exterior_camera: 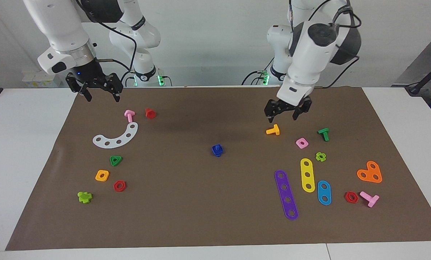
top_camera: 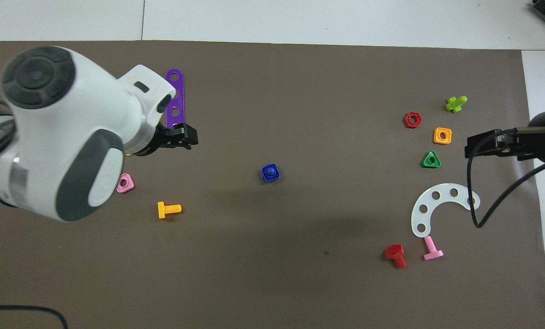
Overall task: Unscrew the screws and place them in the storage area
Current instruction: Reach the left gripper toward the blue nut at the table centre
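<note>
Screws here include one dark-blue bolt (exterior_camera: 218, 150), which sits in a dark-blue square nut at the middle of the table (exterior_camera: 215, 224), well apart from both clusters of coloured parts. Its stem seems to stand upright, head up, though the stem is hidden by the nut and I would not swear to it.

Both pincers hang in the air. The left pincer (exterior_camera: 287, 113) is near the purple strip at the left arm's end of the table, fingers spread and nothing between them. The right pincer (exterior_camera: 100, 94) hovers over the edge of the brown mat near the orange square nut, fingers likewise apart and empty.

The blue bolt lies toward the table's centre from each pincer and farther from the robots than either cluster's nearest pieces. By my reading the left pincer is the closer of the two, so it looks better placed to travel inward and come down over the upright head.
</note>
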{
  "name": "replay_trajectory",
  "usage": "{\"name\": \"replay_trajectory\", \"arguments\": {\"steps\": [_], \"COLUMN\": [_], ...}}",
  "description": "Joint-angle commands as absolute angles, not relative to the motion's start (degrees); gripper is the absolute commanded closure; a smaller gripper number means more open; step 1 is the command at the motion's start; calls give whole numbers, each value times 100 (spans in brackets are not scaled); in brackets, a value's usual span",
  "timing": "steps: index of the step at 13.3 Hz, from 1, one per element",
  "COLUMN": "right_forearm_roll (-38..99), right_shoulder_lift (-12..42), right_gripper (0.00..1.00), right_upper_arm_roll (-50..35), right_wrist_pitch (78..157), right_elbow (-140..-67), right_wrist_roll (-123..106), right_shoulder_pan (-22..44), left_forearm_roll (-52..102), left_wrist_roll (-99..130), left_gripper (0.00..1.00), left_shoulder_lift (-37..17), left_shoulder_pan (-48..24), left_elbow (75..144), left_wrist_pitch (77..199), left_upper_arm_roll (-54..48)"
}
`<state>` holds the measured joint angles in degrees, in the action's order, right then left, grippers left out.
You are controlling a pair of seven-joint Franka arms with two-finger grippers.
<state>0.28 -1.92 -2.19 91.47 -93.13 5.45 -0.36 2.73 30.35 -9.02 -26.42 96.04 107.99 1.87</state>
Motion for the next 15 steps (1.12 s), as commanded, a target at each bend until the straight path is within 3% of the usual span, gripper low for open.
{"name": "replay_trajectory", "arguments": {"steps": [1, 6, 9, 15], "right_forearm_roll": [53, 53, 53, 53], "right_shoulder_lift": [-334, -334, -334, -334], "right_gripper": [0, 0, 0, 0], "right_upper_arm_roll": [-237, -237, -237, -237], "right_wrist_pitch": [9176, 9176, 9176, 9176], "right_elbow": [-9466, -9466, -9466, -9466], "right_wrist_roll": [439, 439, 448, 439], "right_shoulder_pan": [-88, -88, -88, -88], "left_forearm_roll": [649, 598, 536, 519], "left_wrist_roll": [3593, 4841, 4895, 4852], "left_gripper": [0, 0, 5, 18], "left_shoulder_lift": [-1281, -2398, -2714, -2760], "left_shoulder_pan": [-2960, -3839, -4094, -4157], "left_elbow": [9536, 9273, 9360, 9738], "left_wrist_pitch": [11424, 12627, 12884, 13263], "left_upper_arm_roll": [299, 316, 316, 308]}}
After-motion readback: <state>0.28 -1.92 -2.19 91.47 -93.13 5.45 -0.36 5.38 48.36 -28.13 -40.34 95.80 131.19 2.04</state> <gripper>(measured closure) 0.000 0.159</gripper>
